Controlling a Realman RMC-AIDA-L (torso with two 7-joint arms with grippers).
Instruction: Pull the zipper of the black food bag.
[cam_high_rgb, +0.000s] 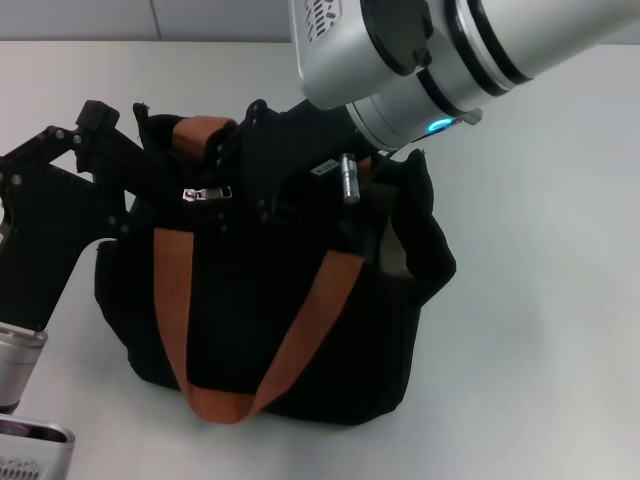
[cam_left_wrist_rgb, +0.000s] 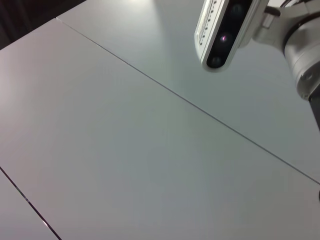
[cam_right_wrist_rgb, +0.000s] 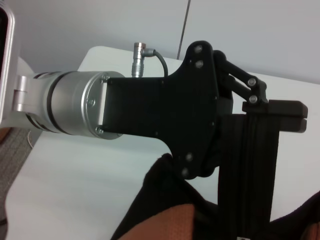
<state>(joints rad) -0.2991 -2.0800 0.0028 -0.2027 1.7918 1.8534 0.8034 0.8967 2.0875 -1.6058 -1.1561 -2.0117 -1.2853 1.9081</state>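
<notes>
On the white table (cam_high_rgb: 540, 330), the black food bag (cam_high_rgb: 300, 330) is stood upright, the zipper (cam_high_rgb: 206, 194) lies on its top edge, left gripper (cam_right_wrist_rgb: 280, 116) is pressed shut on the bag's end, right gripper (cam_high_rgb: 262, 175) is lowered over the top, fingers cannot be told

White tabletop (cam_high_rgb: 540, 300) under even light; pale panelled wall (cam_high_rgb: 150, 18) behind; grey carpet floor (cam_right_wrist_rgb: 15, 155).

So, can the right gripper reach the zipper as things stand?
Probably yes: the zipper lies bare on top of the bag, close beside the right gripper, with nothing between them. The left gripper grips the bag's end.
</notes>
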